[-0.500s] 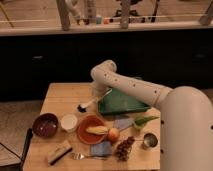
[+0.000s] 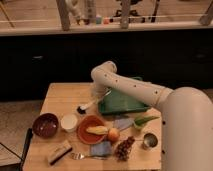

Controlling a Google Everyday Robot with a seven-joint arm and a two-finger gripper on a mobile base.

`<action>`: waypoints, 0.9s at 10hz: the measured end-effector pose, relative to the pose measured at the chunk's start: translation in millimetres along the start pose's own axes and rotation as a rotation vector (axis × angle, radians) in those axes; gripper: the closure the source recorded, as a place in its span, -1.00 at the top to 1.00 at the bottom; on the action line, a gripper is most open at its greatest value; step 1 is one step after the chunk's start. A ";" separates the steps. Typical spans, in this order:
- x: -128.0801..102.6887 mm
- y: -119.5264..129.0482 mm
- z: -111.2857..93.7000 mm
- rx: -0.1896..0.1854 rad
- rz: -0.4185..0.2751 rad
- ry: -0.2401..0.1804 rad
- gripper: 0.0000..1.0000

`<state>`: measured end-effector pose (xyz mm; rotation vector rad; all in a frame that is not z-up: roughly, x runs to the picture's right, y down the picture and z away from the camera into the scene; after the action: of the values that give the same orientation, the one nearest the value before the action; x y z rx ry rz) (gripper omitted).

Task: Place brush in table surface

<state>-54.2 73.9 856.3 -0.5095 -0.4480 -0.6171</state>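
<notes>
At the near left of the table (image 2: 62,97) sits a dark red bowl (image 2: 45,125), with a wooden scrub brush (image 2: 59,152) lying nearer, at the front edge. Just right of the bowl stands a small white cup (image 2: 69,122), and a fork (image 2: 80,156) lies near the front edge beside the scrub brush.

Farther back, the brush (image 2: 92,102) slants across the table's middle. Its dark head is low at the left, at or just above the wood, and its white handle rises to the right. The pincer (image 2: 103,93) is clenched on the upper end of that handle, hanging over the left edge of the green tray (image 2: 122,102).

Near the cup, an orange plate (image 2: 87,122) carries a yellow corn cob (image 2: 97,130). A blue cloth (image 2: 101,148) lies in front of it, and a round orange fruit (image 2: 113,135) sits just beside the plate. Farther right come a bunch of grapes (image 2: 124,148), a green vegetable (image 2: 145,121) and a metal cup (image 2: 149,141). The white arm (image 2: 140,90) sweeps in from the right, over the tray.
</notes>
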 end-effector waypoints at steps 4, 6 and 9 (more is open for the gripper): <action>-12.5 -42.0 -4.2 -0.029 -0.061 0.038 -1.00; -16.2 -58.8 -1.0 -0.042 -0.100 0.040 -1.00; -22.2 -76.9 4.9 -0.045 -0.172 0.022 -1.00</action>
<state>-120.8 32.3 872.3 -0.5101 -0.4612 -0.7986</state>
